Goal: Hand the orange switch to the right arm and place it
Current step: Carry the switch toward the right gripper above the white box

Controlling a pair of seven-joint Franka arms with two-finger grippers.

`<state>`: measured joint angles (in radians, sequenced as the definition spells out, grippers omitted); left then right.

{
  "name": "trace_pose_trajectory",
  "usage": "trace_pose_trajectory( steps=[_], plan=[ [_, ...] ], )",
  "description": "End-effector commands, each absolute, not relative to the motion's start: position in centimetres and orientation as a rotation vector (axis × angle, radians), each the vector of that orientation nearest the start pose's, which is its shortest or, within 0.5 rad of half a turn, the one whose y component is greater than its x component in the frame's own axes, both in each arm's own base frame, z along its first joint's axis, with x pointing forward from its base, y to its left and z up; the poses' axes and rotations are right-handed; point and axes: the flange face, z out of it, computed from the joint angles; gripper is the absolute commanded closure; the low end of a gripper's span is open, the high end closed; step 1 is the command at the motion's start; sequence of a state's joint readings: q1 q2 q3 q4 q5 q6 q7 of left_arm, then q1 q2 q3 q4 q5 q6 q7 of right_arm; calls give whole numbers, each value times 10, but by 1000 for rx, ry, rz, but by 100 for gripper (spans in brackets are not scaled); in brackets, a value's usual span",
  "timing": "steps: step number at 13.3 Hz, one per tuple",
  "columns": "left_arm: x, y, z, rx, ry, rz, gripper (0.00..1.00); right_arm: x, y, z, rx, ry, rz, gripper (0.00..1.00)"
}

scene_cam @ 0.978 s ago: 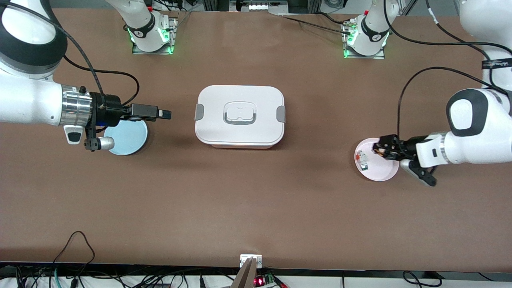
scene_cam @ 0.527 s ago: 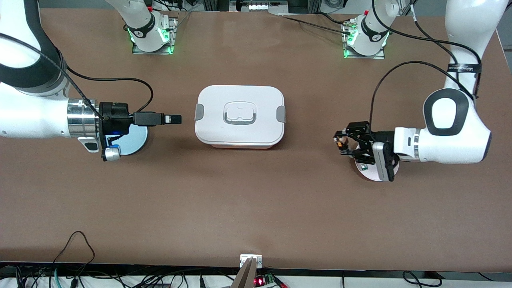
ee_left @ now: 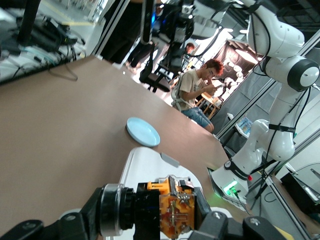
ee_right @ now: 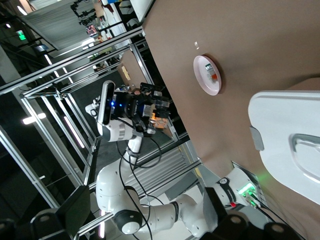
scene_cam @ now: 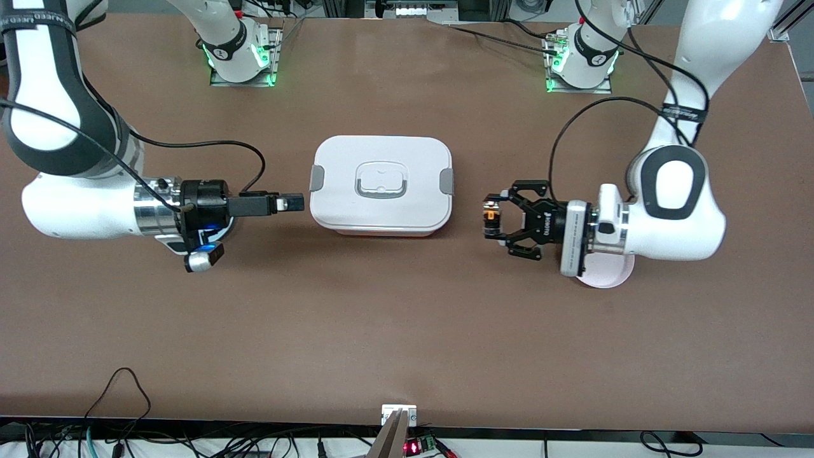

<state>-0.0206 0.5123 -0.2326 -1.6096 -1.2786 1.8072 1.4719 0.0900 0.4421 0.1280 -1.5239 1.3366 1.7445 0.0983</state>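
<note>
The orange switch [scene_cam: 490,216], black-bodied with an orange end, is clamped in my left gripper [scene_cam: 491,219]. It hangs in the air over the bare table between the white box and the pink saucer [scene_cam: 607,272]. In the left wrist view the switch [ee_left: 172,210] lies crosswise between the fingers, which are shut on it. My right gripper [scene_cam: 294,203] hovers level beside the box at the right arm's end of the table, pointing at the box. Its fingers stand open with nothing between them [ee_right: 148,220]. The right wrist view shows the held switch [ee_right: 159,118] farther off.
A white lidded box [scene_cam: 343,165] with a grey handle sits mid-table between the two grippers. A blue saucer [ee_left: 143,131] lies under the right wrist. The pink saucer [ee_right: 205,64] carries small pieces [ee_right: 213,76]. Cables trail from both wrists.
My left gripper has lifted the switch off the pink saucer, turned level and moved toward the box. My right gripper has advanced toward the box from its end.
</note>
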Motion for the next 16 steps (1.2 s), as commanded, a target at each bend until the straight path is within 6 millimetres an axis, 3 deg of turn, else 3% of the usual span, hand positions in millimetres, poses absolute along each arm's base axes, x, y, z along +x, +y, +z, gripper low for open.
trace_pose_trajectory(
  steps=[1, 4, 6, 8, 10, 13, 16],
  plan=[
    [642, -276, 370, 1487, -1027, 741, 84, 655, 244, 442, -1722, 316, 399, 0],
    [629, -337, 378, 1493, -907, 838, 85, 655, 271, 426, -1671, 345, 387, 0],
    [618, -366, 378, 1514, -875, 893, 86, 652, 276, 407, -1676, 358, 377, 0],
    [613, -379, 378, 1518, -810, 944, 86, 646, 278, 383, -1621, 371, 370, 0],
    [612, -381, 377, 1511, -814, 953, 86, 637, 290, 374, -1615, 375, 395, 0],
    [612, -381, 378, 1511, -816, 954, 86, 631, 303, 371, -1592, 392, 405, 0],
    [612, -381, 377, 1512, -815, 953, 86, 621, 332, 374, -1566, 407, 410, 0]
  ],
)
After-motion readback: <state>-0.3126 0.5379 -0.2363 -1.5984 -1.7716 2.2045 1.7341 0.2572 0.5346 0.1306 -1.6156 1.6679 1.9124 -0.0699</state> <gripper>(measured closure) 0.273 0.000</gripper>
